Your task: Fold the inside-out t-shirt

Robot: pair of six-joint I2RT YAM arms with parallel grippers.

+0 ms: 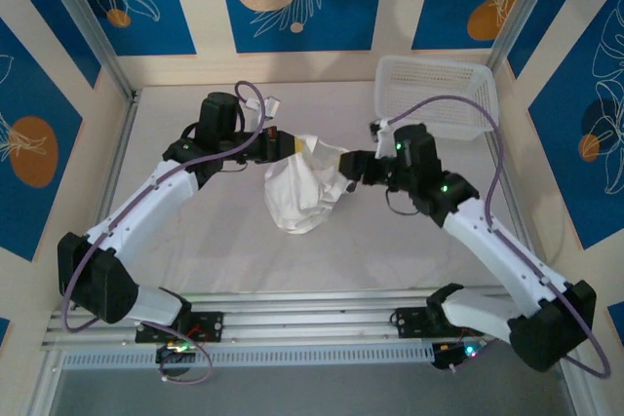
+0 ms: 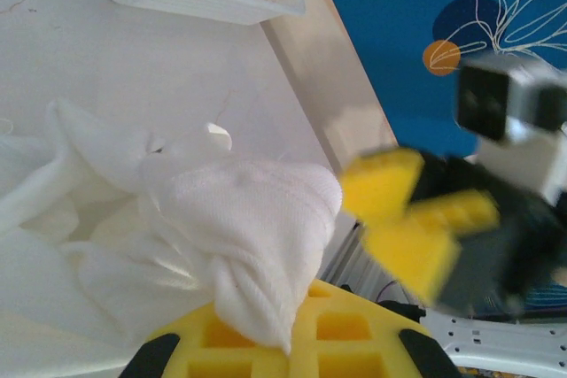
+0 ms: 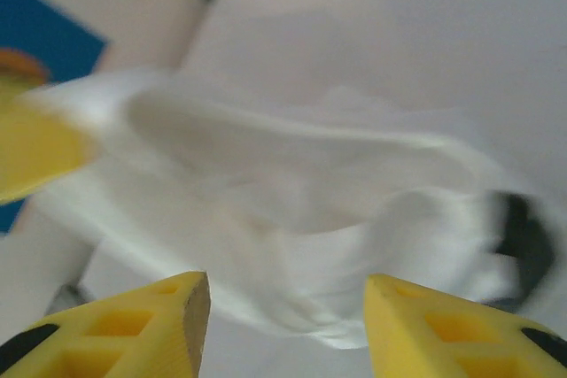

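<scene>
- Left fingers [image 2: 341, 329] are clamped on a twisted fold of the t-shirt [image 1: 302, 192]. They hold one end up, so the cloth hangs in a bunch between the two arms, and its lower part appears to rest on the counter [image 1: 195, 241].
- Right fingers [image 3: 168, 320] stand apart with nothing between them, facing the raised cloth from the opposite side. That view is blurred, so I cannot tell whether they touch it.
- The left hold looks like an anchor, leaving the right free to find a second edge and spread the shirt flat before any fold.
- Thin, crumpled layers make it likely that several get pinched at once.
- The white mesh basket [image 1: 439, 94] sits in the far right corner, well apart.
</scene>
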